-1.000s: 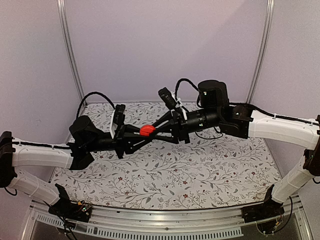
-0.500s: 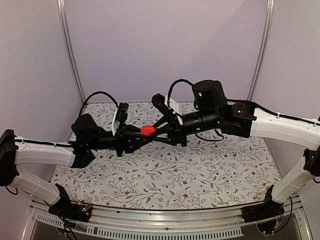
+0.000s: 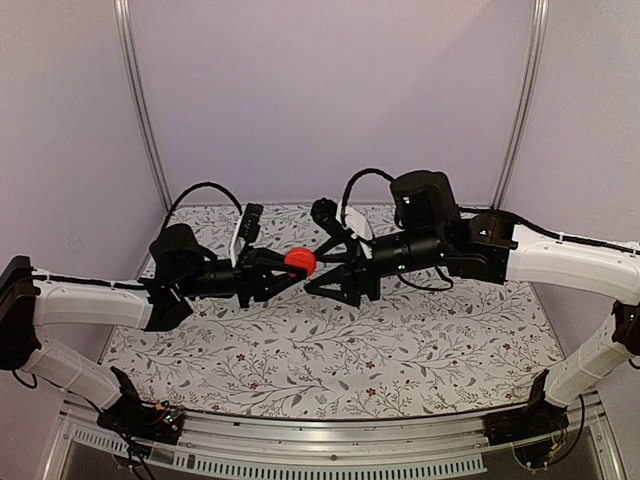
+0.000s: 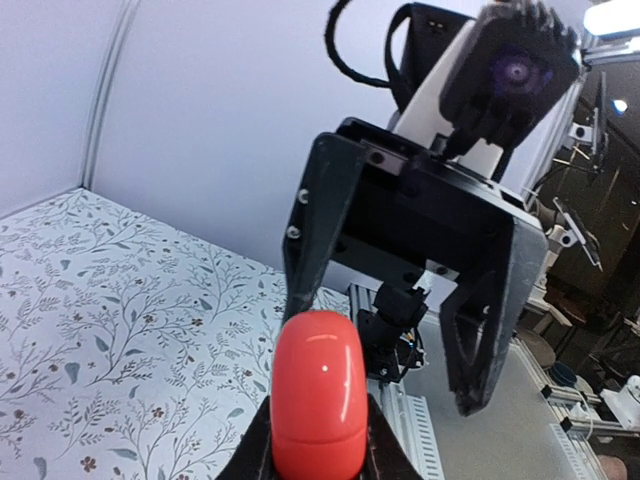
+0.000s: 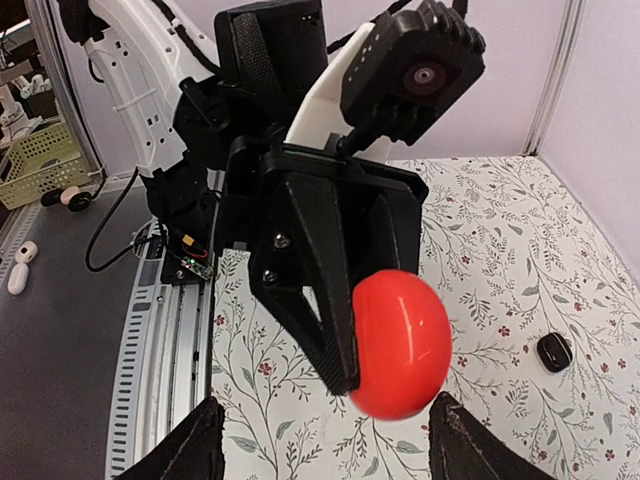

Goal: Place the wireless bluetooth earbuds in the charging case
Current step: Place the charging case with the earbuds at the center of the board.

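Note:
A glossy red charging case (image 3: 299,262), pebble-shaped with its lid closed, hangs in the air over the middle of the table. My left gripper (image 3: 291,268) is shut on it from the left; in the left wrist view the case (image 4: 320,395) stands up between the two black fingers. My right gripper (image 3: 318,271) faces it from the right, open. Its fingers straddle the case's far end without touching. In the right wrist view the case (image 5: 400,343) sits above my wide-apart right gripper (image 5: 325,420). The earbuds are out of view.
A floral-patterned table cover (image 3: 400,340) lies under both arms. A small black glossy object (image 5: 553,350) rests on it, and I cannot tell what it is. White walls and metal posts (image 3: 140,110) close in the back. A metal rail (image 3: 330,440) runs along the near edge.
My right gripper has opened off the red case and its fingers now stand wide apart. The left gripper, still holding the case, has shifted slightly to the right.

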Robot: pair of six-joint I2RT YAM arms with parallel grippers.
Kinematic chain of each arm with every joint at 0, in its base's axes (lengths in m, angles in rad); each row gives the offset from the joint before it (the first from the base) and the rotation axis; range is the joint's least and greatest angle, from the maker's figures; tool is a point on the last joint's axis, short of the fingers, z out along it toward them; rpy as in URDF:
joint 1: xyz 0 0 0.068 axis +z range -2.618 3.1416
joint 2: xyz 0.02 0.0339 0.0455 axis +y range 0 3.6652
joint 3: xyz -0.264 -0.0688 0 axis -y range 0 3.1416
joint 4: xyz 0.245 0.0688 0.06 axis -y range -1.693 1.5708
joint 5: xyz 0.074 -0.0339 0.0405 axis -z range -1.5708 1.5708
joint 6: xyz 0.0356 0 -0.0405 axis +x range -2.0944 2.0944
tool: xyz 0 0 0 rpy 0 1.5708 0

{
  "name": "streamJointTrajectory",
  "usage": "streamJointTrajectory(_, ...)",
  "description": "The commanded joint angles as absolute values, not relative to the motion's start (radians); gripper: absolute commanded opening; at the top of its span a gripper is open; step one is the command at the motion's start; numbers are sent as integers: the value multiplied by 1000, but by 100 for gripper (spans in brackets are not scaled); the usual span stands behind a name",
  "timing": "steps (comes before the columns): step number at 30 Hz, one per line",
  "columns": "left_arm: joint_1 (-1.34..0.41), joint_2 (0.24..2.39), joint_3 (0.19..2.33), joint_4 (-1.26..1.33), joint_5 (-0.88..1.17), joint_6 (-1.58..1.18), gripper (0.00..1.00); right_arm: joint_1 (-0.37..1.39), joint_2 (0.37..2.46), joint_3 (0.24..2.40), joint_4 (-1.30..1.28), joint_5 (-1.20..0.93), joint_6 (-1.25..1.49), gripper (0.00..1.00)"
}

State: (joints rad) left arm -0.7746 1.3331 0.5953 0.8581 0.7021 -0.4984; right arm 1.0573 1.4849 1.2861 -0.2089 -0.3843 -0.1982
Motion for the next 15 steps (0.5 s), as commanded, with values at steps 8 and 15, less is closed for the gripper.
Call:
streamJointTrajectory(8,-618,1482,654,631,527,-589,0,970,1242,1096,-39,-359,-75,83)
streamJointTrajectory(15,-492,1655,733,508,495,-631,0,953,1174,1028,-14,-311,-39,99)
